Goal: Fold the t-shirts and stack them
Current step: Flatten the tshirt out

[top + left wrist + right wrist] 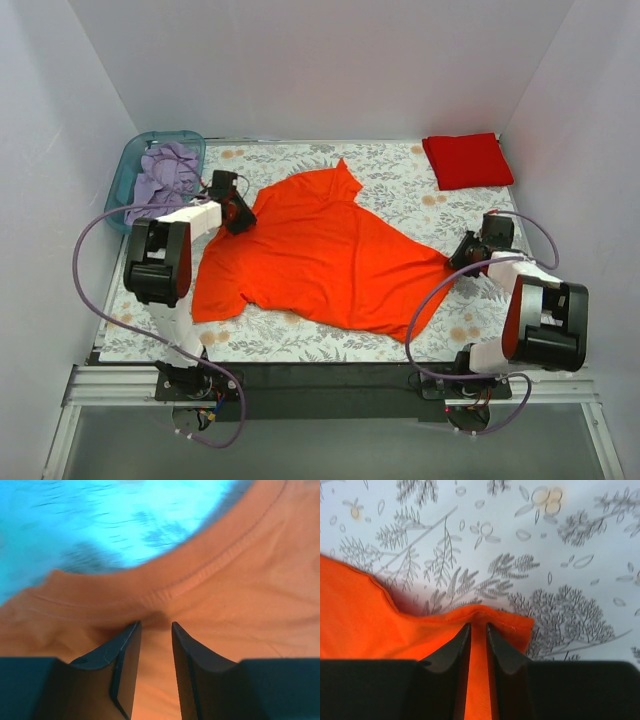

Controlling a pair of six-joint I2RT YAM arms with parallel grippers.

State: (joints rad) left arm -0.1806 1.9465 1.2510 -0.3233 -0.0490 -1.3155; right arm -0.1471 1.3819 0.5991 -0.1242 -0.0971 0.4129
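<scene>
While the orange t-shirt (320, 250) is lying spread and lightly wrinkled on the table (400, 185), its long axis is running left to right, collar leftward. The left pincer (155, 625) is clamping the collar; the right pincer (477, 626) is clamping a hem corner. Bare table is showing along the far and right edges. The red t-shirt (467, 160) is sitting folded in the far right corner.

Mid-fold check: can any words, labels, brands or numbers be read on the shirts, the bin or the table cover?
None: no view shows any readable text.
orange t-shirt: plain cloth, no print or tag showing.
folded red t-shirt: plain, no print showing.
teal bin: no label visible.
floral table cover: leaf and flower pattern only, no words.
</scene>
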